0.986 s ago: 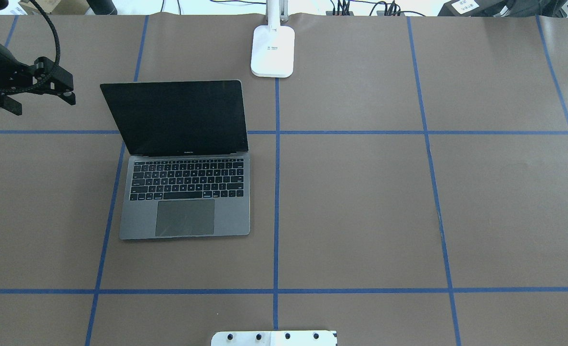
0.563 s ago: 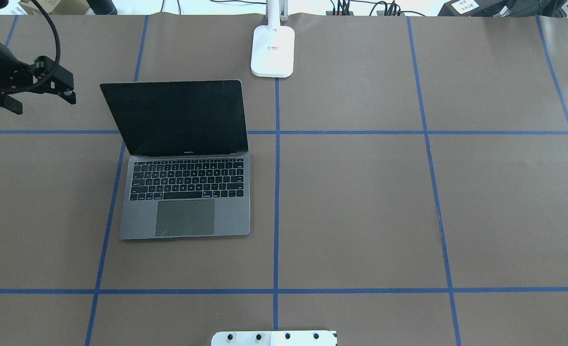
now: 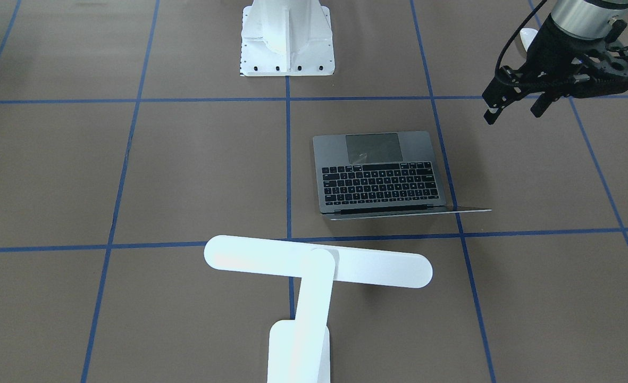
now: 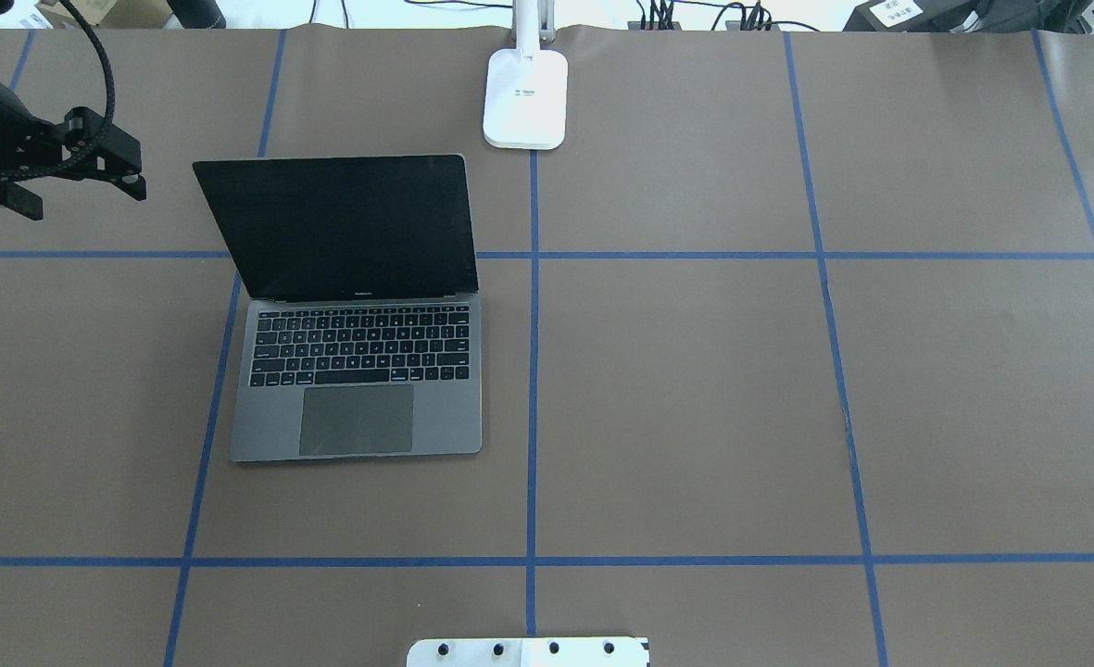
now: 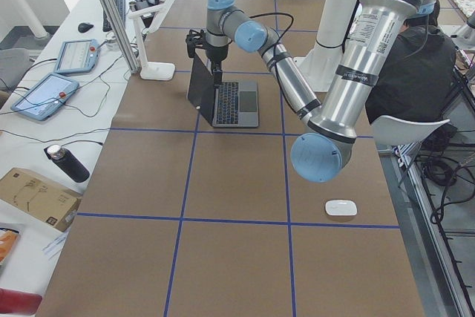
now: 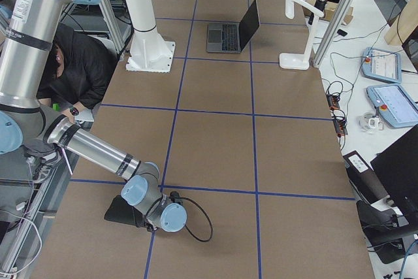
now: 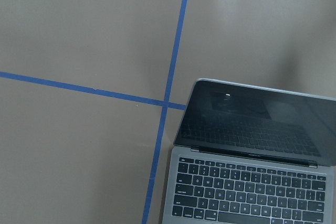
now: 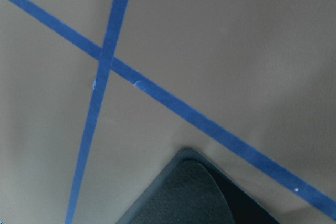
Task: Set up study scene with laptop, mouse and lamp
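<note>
Laptop [image 4: 357,371] sits open on worktop [image 4: 695,389], left of centre in the overhead, screen dark, lid tilted back. Lamp [image 3: 318,266] stands at top centre of the overhead, its base just past the laptop's upper right corner; in the front view its bar head shows low in the frame. Mouse [image 5: 341,208] lies alone at lower right of the left-side view, well apart from the laptop; in the front view it is half hidden behind the arm at upper right. Left claw [image 4: 83,199] hovers at upper left of the overhead, beside the lid, fingers spread, nothing between them. Right claw [image 6: 124,212] is low at lower left of the right-side view; cannot tell if spread or pressed together. Its wrist camera shows only tape lines and the corner of a dark pad [image 8: 194,192]. Step, as a judgement: laptop and lamp look set, mouse not yet fetched, so the task is past halfway. Next move would be the left claw going to the mouse, pinching it across its smooth sides, which may slip, then setting it beside the laptop. Writing: small print under the screen and a small label on the lamp base, both too small to read.
</note>
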`<state>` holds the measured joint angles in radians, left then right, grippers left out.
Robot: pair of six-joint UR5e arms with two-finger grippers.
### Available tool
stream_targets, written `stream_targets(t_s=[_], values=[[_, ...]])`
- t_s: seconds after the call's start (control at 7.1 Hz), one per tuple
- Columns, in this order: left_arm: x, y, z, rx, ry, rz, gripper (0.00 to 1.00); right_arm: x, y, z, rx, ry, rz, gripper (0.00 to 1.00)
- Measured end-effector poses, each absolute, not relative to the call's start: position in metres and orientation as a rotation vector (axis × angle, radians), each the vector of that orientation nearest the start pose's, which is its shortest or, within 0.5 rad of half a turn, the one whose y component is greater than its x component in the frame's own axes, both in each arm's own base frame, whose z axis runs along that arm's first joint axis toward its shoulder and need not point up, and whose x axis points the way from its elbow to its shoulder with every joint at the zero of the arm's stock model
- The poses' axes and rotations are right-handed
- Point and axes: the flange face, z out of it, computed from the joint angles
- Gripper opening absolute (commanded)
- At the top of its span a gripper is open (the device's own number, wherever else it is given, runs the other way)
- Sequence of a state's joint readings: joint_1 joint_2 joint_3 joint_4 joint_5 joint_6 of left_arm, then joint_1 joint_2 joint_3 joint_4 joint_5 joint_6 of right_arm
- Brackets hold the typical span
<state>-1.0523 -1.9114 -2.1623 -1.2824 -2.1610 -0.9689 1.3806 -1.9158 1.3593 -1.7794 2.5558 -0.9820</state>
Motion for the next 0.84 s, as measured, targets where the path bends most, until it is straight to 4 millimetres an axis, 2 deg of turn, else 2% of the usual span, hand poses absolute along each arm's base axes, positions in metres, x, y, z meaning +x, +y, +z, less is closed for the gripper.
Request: stream_targets(t_s=[0.84], values=[[0.184, -0.4768, 0.2512, 0.076, 0.847, -0.236, 1.0, 0.0048, -0.2232, 0.873, -0.219, -1.22, -0.669, 0.0]])
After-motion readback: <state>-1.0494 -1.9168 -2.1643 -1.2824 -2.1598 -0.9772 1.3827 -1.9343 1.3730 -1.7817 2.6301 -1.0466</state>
